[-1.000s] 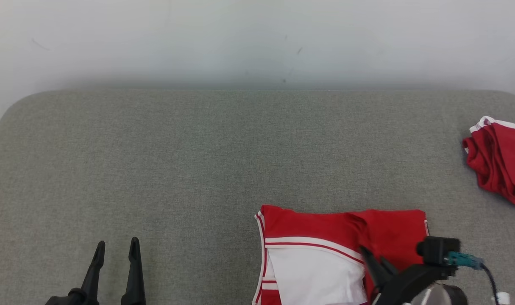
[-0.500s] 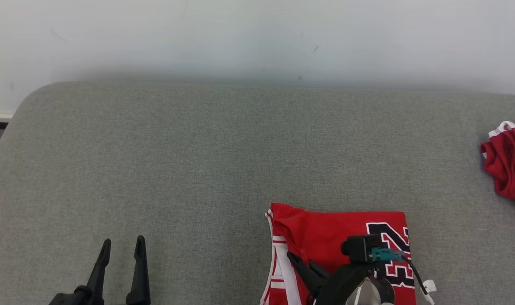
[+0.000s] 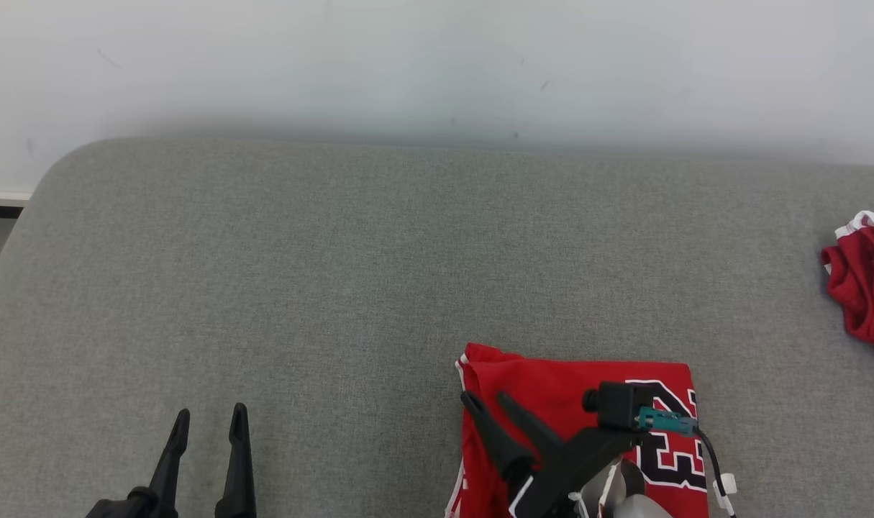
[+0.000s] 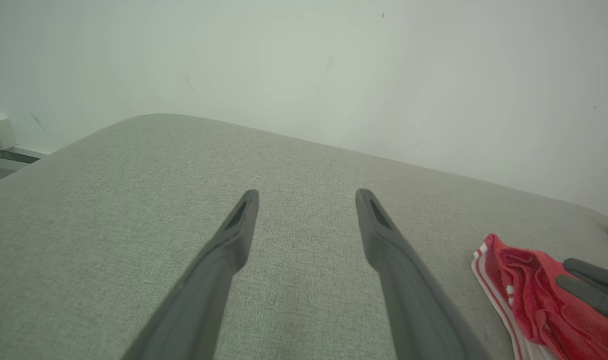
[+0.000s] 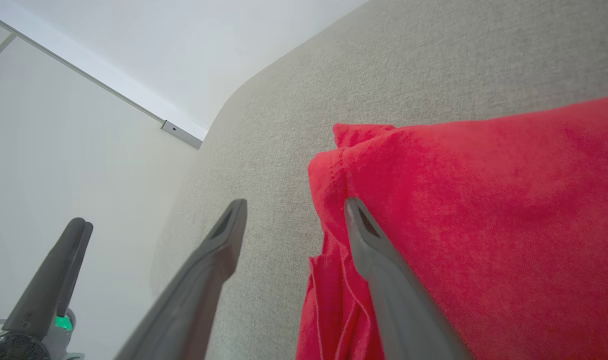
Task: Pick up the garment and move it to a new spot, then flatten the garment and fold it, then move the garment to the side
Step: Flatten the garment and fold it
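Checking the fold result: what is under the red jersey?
The red jersey lies on the grey cushion, with folded layers showing at its left edge. Anything between them is covered.

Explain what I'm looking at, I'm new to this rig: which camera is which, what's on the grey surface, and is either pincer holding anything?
This is a wheeled robot with two arms, each ending in a pincer with two long dark fingers. The wide picture comes from its head, looking down at a grey padded surface against a pale wall. The other two come from wrist cameras that look along each pincer's fingers. The left pincer is open over bare surface at the lower left and holds nothing. The right pincer is open too, at the left edge of a folded red jersey with dark numerals. One finger is over the cloth and the other over the surface, and nothing is gripped. A second red garment lies bunched at the far right.
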### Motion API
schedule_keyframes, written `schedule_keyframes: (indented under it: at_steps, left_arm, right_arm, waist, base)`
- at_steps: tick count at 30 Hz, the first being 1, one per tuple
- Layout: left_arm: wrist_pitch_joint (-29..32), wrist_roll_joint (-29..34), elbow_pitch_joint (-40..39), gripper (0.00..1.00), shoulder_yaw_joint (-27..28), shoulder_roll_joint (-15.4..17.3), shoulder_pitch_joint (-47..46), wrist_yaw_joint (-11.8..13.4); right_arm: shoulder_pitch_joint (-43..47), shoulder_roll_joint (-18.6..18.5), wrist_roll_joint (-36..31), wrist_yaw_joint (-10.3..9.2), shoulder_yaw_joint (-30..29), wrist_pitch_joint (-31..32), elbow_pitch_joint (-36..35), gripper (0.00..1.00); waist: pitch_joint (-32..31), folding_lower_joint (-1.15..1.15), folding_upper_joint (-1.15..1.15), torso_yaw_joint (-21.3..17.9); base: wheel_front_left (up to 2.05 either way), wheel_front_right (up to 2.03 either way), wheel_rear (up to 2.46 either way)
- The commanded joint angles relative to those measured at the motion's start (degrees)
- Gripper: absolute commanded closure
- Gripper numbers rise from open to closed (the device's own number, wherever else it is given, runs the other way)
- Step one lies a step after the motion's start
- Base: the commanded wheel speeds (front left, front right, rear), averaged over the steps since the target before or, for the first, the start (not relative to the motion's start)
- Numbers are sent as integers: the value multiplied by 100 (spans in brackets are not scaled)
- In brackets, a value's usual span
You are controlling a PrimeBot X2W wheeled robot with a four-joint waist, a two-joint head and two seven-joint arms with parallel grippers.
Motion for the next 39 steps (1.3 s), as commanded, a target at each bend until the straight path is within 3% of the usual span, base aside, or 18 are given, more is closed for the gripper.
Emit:
schedule_keyframes:
  at_steps: [1, 4, 8, 9, 12, 15, 17, 22, 32, 39]
  left_arm:
    - [-18, -43, -25, 0, 13, 13, 56, 7]
    - [-18, -38, -53, 0, 30, 20, 128, 7]
    - [-18, -33, -103, 0, 66, 12, 195, 7]
    - [-18, -33, -103, 0, 66, 12, 195, 7]
    - [-18, -39, -117, 0, 92, -6, 258, 7]
    - [-19, -46, -128, 0, 101, -23, 201, 7]
    - [-18, -48, -115, 0, 85, -30, 146, 7]
    - [-18, -40, -95, 0, 55, -27, 58, 7]
    - [-18, 20, -364, 0, 299, -87, 304, 7]
    - [-18, 121, -542, 0, 424, -142, 572, 7]
  right_arm:
    - [-121, -13, 116, -13, -12, -120, -121, 0]
    - [-124, -18, -262, -13, -377, -304, -208, 0]
    - [197, -13, -1649, -13, -1467, -233, -475, 0]
    - [197, -13, -1649, -13, -1467, -233, -475, 0]
    - [602, -7, -2521, -14, -2158, 96, -980, 0]
    - [1021, -1, -3203, -14, -2328, 509, -1445, 0]
    - [1253, -6, -3189, -14, -2258, 692, -1684, 7]
    - [1541, -10, -3392, -14, -2158, 631, -2036, 0]
    - [1818, -10, -3710, -14, -2651, -933, -1974, 0]
    - [1761, -9, -3818, -14, -3028, -1523, -1666, 0]
  waist:
    - [-27, 0, 0, -8]
    - [-69, 0, 0, -28]
    - [-121, 0, 0, -70]
    - [-121, 0, 0, -70]
    - [-130, 0, 0, -121]
    - [-97, 0, 0, -167]
    - [-68, 0, 0, -181]
    - [-36, 0, 0, -192]
    - [-362, 0, 0, -356]
    - [-534, 0, 0, -522]
  base:
    - [0, 0, 0]
    - [0, 0, 0]
    - [0, 0, 0]
    - [0, 0, 0]
    - [0, 0, 0]
    - [0, 0, 0]
    - [0, 0, 0]
    - [0, 0, 0]
    - [0, 0, 0]
    - [0, 0, 0]
